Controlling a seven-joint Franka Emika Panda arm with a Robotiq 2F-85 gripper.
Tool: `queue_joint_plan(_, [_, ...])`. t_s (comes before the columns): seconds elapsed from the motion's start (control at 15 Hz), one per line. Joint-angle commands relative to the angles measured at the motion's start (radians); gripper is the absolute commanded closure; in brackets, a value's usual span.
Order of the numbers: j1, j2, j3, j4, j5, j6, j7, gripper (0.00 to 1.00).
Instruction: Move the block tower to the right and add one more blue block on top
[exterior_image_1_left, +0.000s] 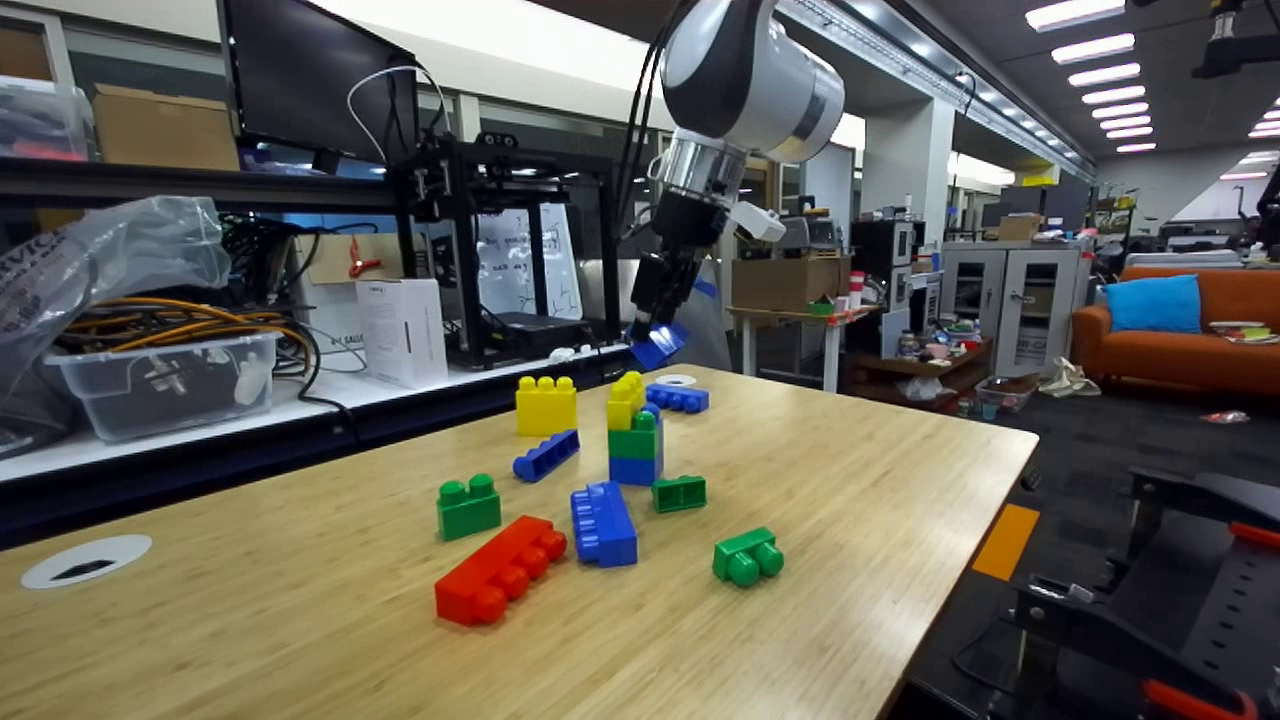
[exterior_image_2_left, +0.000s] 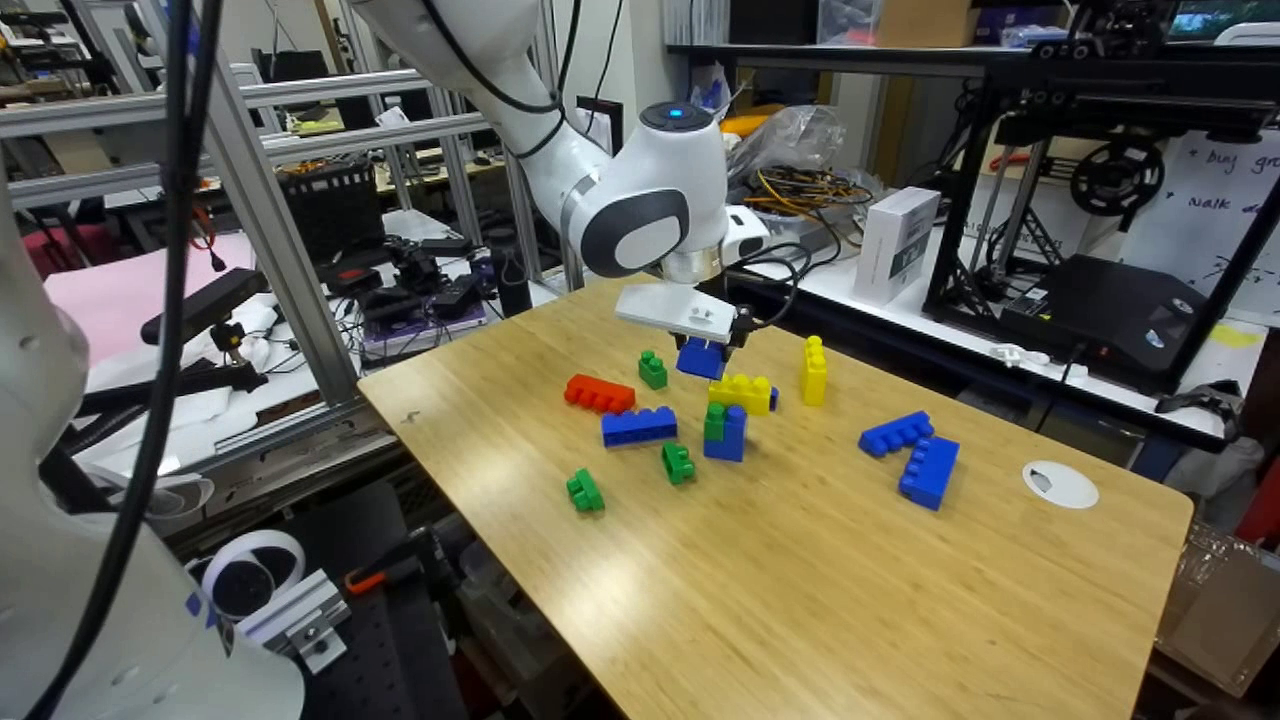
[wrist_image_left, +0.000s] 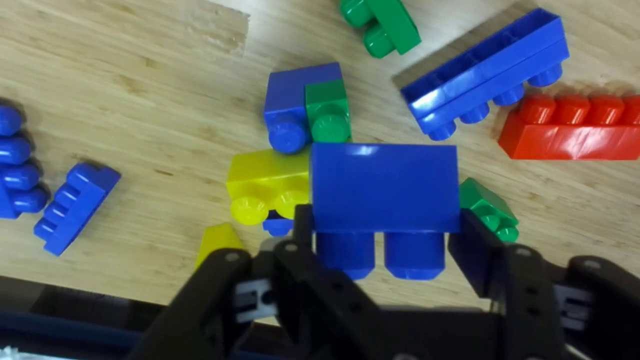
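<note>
My gripper (wrist_image_left: 384, 222) is shut on a small blue block (wrist_image_left: 385, 187), pinched by its sides, with its two studs pointing back towards the wrist. Both exterior views show this blue block (exterior_image_1_left: 658, 345) (exterior_image_2_left: 702, 358) in the air, tilted and apart from the table. The block tower (exterior_image_1_left: 636, 470) (exterior_image_2_left: 735, 435) stands upright below it: blue at the base, green and blue in the middle, a yellow brick (exterior_image_1_left: 625, 402) (exterior_image_2_left: 738, 394) on top. In the wrist view, the held block hides one end of that yellow brick.
Around the tower lie a red brick (exterior_image_2_left: 600, 393), a wide blue brick (exterior_image_2_left: 640, 427), and three small green bricks, one nearby (exterior_image_2_left: 678, 463). A lone yellow brick (exterior_image_2_left: 814, 370) stands behind. Two blue bricks, one of them (exterior_image_2_left: 930, 472), lie off to one side. A shelf (exterior_image_1_left: 480, 375) borders the table.
</note>
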Motion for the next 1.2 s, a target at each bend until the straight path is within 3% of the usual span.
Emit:
queue_joint_plan(0.0, [-0.198,-0.019,0.207,-0.07,0.164,0.101,-0.251,0.56])
queue_joint_plan(0.27, [-0.448,0.02,0.46,-0.08,0.387,0.154,-0.556,0.56])
queue_joint_plan(0.47, [-0.612,0.057,0.599,-0.083,0.506,0.155,-0.738,0.56])
queue_joint_plan(0.8, [-0.796,0.131,0.727,-0.109,0.606,0.154,-0.929,0.56])
queue_joint_plan(1.13, [-0.88,0.228,0.799,-0.133,0.632,0.192,-1.025,0.56])
